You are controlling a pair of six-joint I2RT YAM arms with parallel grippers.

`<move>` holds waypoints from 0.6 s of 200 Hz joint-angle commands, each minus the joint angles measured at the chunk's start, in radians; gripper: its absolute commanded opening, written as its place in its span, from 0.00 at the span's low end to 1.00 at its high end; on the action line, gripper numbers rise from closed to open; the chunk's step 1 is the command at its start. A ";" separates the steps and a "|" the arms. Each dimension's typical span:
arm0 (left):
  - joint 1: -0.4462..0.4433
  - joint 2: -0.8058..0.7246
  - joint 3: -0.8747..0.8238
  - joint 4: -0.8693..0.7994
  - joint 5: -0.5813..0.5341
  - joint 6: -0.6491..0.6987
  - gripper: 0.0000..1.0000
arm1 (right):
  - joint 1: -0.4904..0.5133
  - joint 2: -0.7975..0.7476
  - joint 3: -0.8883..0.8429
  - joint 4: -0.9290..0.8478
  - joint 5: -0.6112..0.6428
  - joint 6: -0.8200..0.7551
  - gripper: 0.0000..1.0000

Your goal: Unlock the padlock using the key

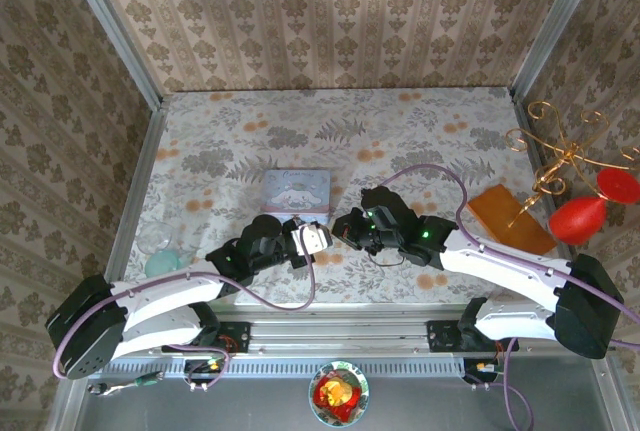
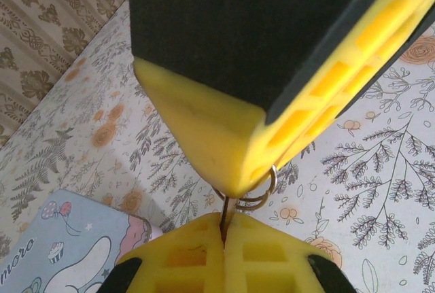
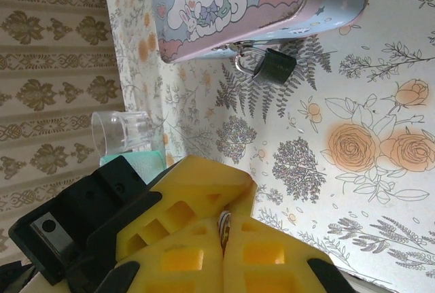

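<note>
The key is a thin metal blade with a split ring. My left gripper is shut on the blade. Tip to tip with it, my right gripper is shut on the key's ringed end, and its yellow finger comes down from above in the left wrist view. The two grippers meet just in front of the pale blue tin. The small dark padlock hangs by its silvery shackle from the tin's front edge, lying on the cloth.
A clear cup and a teal item sit at the left edge. An orange pad and a golden stand with red ornaments are at the right. Patterned walls enclose the table.
</note>
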 commanded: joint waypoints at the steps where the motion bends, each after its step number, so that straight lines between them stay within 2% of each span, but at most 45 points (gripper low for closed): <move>1: -0.010 -0.005 0.030 0.018 -0.003 0.002 0.02 | -0.001 -0.014 -0.009 0.029 0.014 -0.038 0.00; 10: -0.010 -0.012 0.027 0.017 -0.013 -0.002 0.07 | -0.003 -0.022 -0.011 0.033 0.024 -0.055 0.00; 26: -0.010 -0.048 0.013 0.029 -0.045 -0.053 0.26 | -0.018 -0.047 -0.024 0.029 0.050 -0.094 0.00; 35: -0.008 -0.083 -0.001 0.040 -0.055 -0.097 0.32 | -0.032 -0.072 -0.045 0.042 0.068 -0.116 0.00; 44: -0.008 -0.133 -0.015 0.050 -0.068 -0.171 0.39 | -0.048 -0.101 -0.074 0.071 0.081 -0.134 0.00; 57: 0.007 -0.202 -0.035 0.073 -0.109 -0.350 0.50 | -0.065 -0.139 -0.125 0.143 0.096 -0.161 0.00; 70: 0.045 -0.253 -0.038 0.058 -0.118 -0.559 0.53 | -0.067 -0.166 -0.171 0.238 0.105 -0.185 0.00; 93: 0.135 -0.253 -0.018 0.015 -0.087 -0.976 0.51 | -0.065 -0.176 -0.233 0.411 0.103 -0.208 0.00; 120: 0.169 -0.144 -0.074 0.284 0.003 -1.360 0.49 | -0.040 -0.156 -0.290 0.610 0.124 -0.210 0.00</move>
